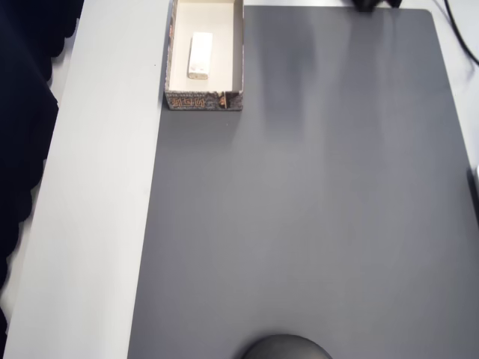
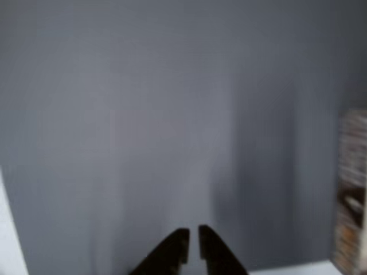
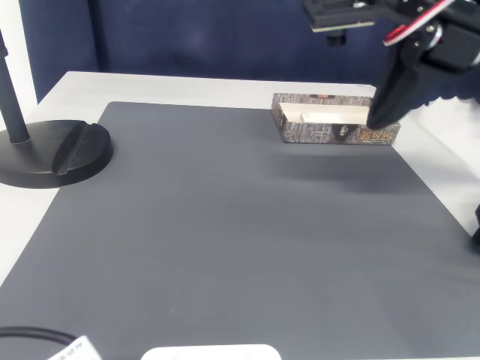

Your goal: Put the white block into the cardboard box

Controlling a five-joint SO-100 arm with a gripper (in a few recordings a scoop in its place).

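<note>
One white block (image 1: pixel 200 55) inside cardboard box (image 1: pixel 236 60), apart from jaws

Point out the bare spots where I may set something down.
The grey mat is bare from the cardboard box to its near edge. The pale table strip left of it in the overhead view is free too. The box already holds the white block.

A grey mat (image 3: pixel 225 225) covers most of the white desk (image 3: pixel 150 86). The cardboard box (image 3: pixel 315 129) sits at the mat's far right edge, its patterned walls facing the camera and its cream inside partly showing. The black arm (image 3: pixel 420 60) hangs above, its tip in front of the box's right end. A black round stand base (image 3: pixel 52 154) rests at the left.
</note>
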